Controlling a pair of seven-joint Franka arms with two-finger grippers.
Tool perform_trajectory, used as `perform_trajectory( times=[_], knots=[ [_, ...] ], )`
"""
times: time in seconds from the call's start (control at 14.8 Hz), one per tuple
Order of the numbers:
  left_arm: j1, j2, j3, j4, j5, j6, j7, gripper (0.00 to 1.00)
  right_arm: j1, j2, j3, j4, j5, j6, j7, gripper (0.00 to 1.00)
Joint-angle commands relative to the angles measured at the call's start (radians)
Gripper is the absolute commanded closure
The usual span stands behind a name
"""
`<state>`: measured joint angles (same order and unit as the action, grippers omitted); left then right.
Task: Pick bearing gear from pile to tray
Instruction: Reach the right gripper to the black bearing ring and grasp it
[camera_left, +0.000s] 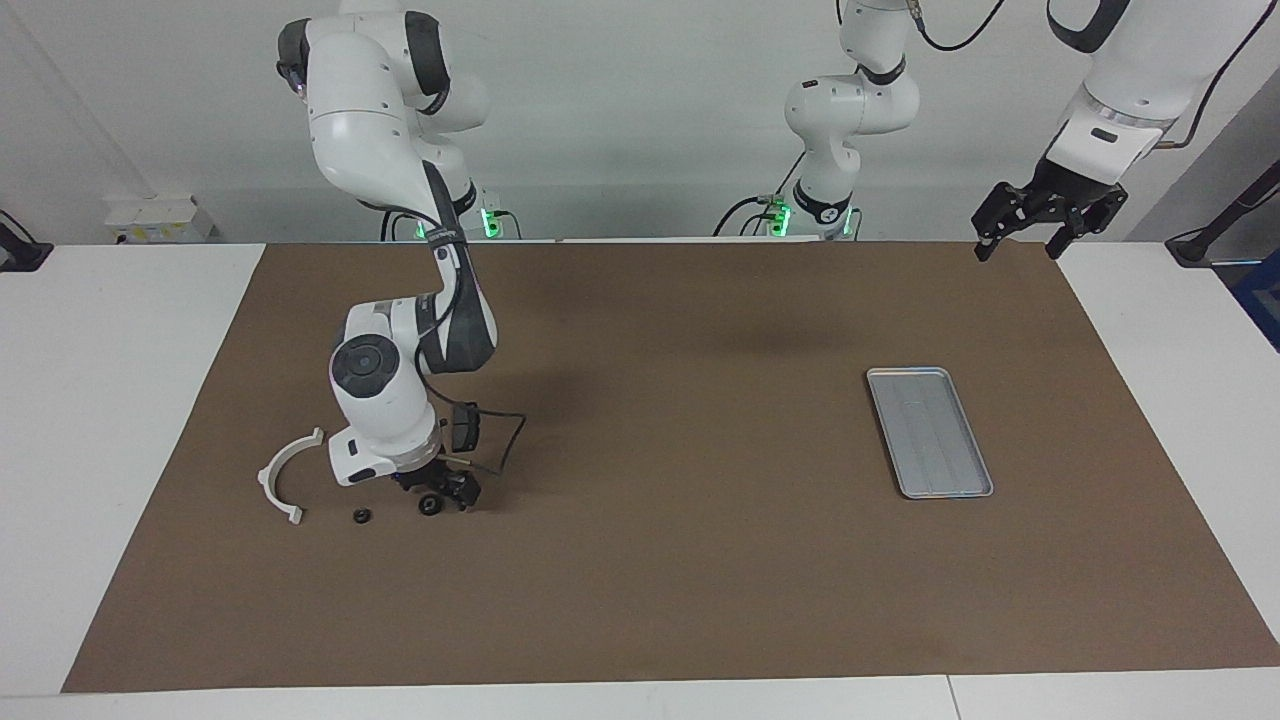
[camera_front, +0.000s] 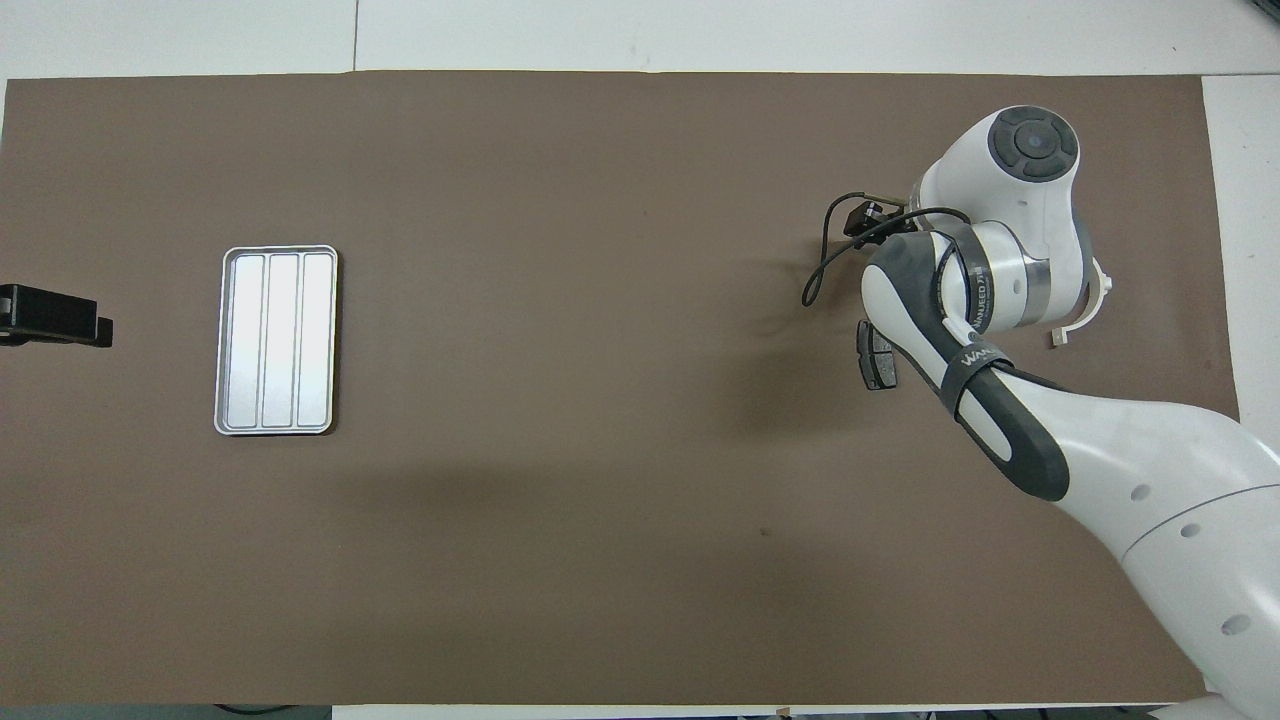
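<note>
Ridged silver-grey metal tray (camera_left: 930, 432)

facing camera, overhead camera, shared table (camera_left: 640, 600)

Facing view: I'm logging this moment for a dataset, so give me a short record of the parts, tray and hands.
right hand: open, down at the larger small black round piece
left hand: open, waiting raised over the mat's corner
smaller black round piece: on the mat, beside the white curved half-ring bracket
shallow silver-grey metal tray: holds no parts
dark grey brake pad: on the mat
</note>
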<state>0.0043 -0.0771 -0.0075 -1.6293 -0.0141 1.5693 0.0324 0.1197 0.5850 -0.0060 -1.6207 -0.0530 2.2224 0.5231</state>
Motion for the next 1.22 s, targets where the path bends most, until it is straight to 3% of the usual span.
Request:
perform_trajectory(
  times=[0.0, 0.14, 0.34, 0.61, 0.74, 0.81, 1.15],
  knots=[
    [-0.012, -0.009, 0.012, -0.006, -0.009, -0.014, 0.009, 0.0, -0.006, 0.015, 0.003, 0.019, -0.018, 0.023, 0.031, 0.03],
    [-0.012, -0.009, 0.012, -0.006, -0.009, -0.014, 0.009, 0.0, -0.008, 0.015, 0.003, 0.019, -0.019, 0.037, 0.046, 0.11],
    [-0.012, -0.009, 0.012, -0.006, -0.009, -0.014, 0.009, 0.0, -0.012, 0.015, 0.004, 0.016, -0.019, 0.04, 0.048, 0.4],
    [-0.012, -0.009, 0.012, -0.006, -0.009, -0.014, 0.009, 0.0, -0.015, 0.015, 0.004, 0.012, -0.011, 0.04, 0.048, 0.64],
    [-0.012, -0.009, 0.012, -0.006, -0.009, -0.014, 0.009, 0.0, -0.017, 0.013, 0.004, 0.012, -0.011, 0.039, 0.046, 0.84],
    [-0.012, -0.009, 0.012, -0.004, -0.009, -0.014, 0.009, 0.0, -0.017, 0.013, 0.004, 0.012, -0.013, 0.036, 0.046, 0.99],
    [-0.012, -0.009, 0.012, -0.006, -0.009, -0.014, 0.009, 0.0, -0.009, 0.01, 0.004, 0.034, -0.028, -0.013, 0.028, 1.0]
  ],
)
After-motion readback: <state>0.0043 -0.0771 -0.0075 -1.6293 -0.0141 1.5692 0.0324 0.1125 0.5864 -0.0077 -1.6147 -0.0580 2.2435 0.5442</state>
